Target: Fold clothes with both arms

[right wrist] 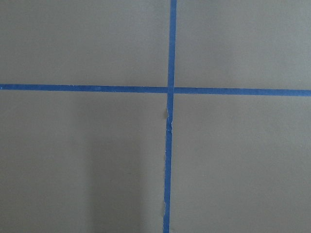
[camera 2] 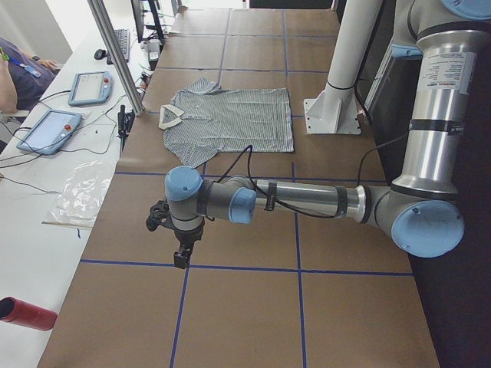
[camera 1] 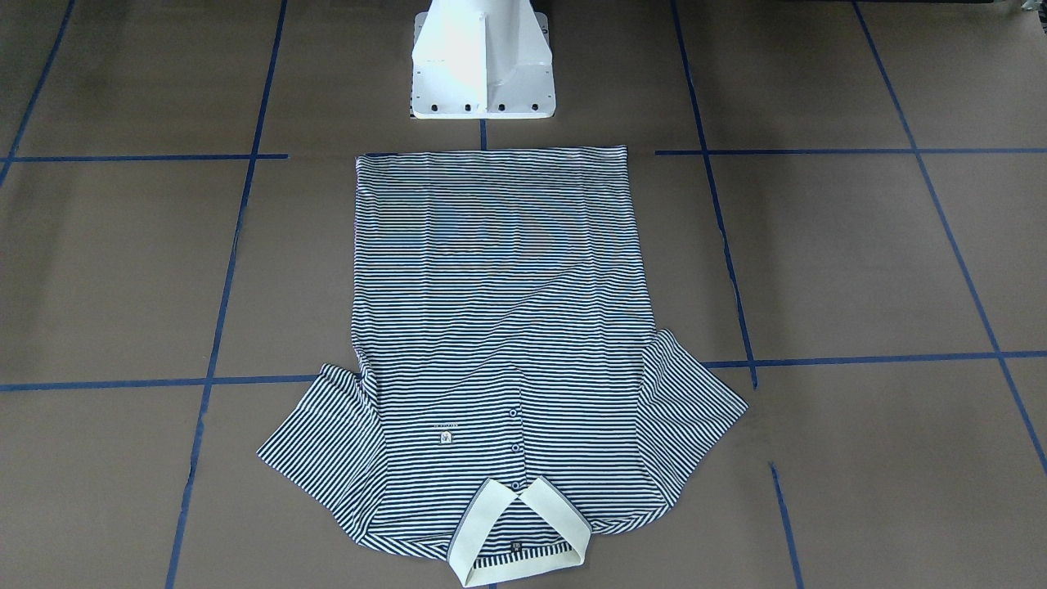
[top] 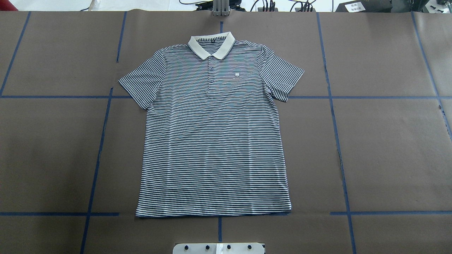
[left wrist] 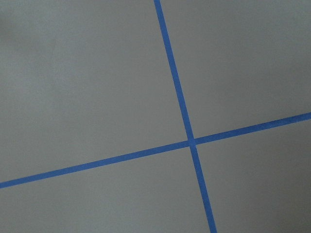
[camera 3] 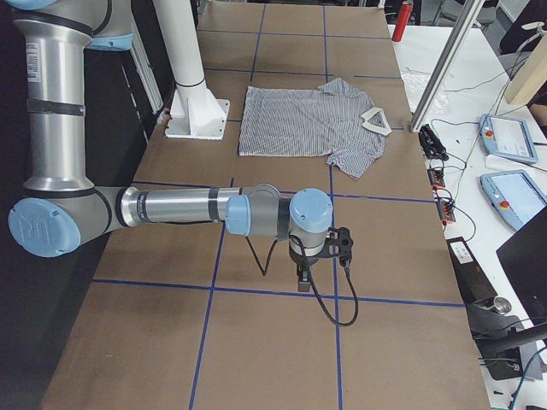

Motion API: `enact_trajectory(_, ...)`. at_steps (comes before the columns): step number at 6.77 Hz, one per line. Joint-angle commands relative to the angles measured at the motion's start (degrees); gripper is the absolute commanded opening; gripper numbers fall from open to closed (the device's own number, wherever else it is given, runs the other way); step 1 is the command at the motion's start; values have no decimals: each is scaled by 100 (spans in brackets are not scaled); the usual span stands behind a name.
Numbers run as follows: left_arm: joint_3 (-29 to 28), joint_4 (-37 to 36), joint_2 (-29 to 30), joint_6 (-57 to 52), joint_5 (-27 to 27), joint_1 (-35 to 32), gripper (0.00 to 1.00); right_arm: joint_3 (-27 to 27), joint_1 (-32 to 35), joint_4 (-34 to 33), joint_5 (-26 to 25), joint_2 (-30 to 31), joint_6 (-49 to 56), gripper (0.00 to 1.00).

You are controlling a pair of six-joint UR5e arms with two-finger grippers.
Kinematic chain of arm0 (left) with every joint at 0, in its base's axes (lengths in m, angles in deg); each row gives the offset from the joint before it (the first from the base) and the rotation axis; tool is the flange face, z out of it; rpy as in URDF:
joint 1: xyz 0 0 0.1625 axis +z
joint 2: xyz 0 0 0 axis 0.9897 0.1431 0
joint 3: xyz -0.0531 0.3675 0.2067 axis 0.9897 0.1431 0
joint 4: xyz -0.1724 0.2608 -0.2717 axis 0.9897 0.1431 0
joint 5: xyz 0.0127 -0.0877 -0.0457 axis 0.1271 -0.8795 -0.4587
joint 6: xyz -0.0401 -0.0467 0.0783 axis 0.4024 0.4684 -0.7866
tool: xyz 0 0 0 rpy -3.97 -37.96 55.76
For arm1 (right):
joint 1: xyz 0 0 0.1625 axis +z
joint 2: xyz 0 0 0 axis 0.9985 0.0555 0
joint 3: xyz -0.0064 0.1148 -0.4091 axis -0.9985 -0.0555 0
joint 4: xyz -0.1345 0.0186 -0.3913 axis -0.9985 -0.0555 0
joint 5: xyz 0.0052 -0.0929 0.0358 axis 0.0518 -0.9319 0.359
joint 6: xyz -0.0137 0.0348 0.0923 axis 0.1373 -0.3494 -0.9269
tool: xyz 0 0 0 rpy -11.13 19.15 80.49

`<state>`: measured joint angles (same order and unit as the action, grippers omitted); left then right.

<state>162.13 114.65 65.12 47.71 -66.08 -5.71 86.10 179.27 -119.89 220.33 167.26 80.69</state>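
The left arm reaches out low over the table, and the left gripper points straight down near a blue tape line. Its wrist camera shows only brown surface and a crossing of tape lines below it. From the side view I cannot tell whether its fingers stand wide or narrow. The right arm is stretched out the same way at the other end of the table, with the right gripper also aimed down over a tape crossing. Its fingers cannot be judged either. The striped shirt lies well apart from both grippers, between them, in the middle of the table. Neither gripper touches it. It is spread flat with the buttoned front up and both sleeves out to the sides. The cream collar is on the side away from the robot. The hem is just in front of the white pedestal, which stands beside the shirt as seen from either gripper.
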Motion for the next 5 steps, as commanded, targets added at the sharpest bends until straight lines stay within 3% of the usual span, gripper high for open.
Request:
enact_trajectory(1, 11, 9, -17, -4, -32, 3, 100, 79, 1, -5, 46, -111, -72, 100)
enact_trajectory(4, 293, 157, 87, -21, -232, -5, 100, 88, -164, 160, 72, -155, -116, 100)
enact_trajectory(5, 197, 933, 158, 13, -304, 99, 100, 27, -522, 771, 194, -312, -325, 100)
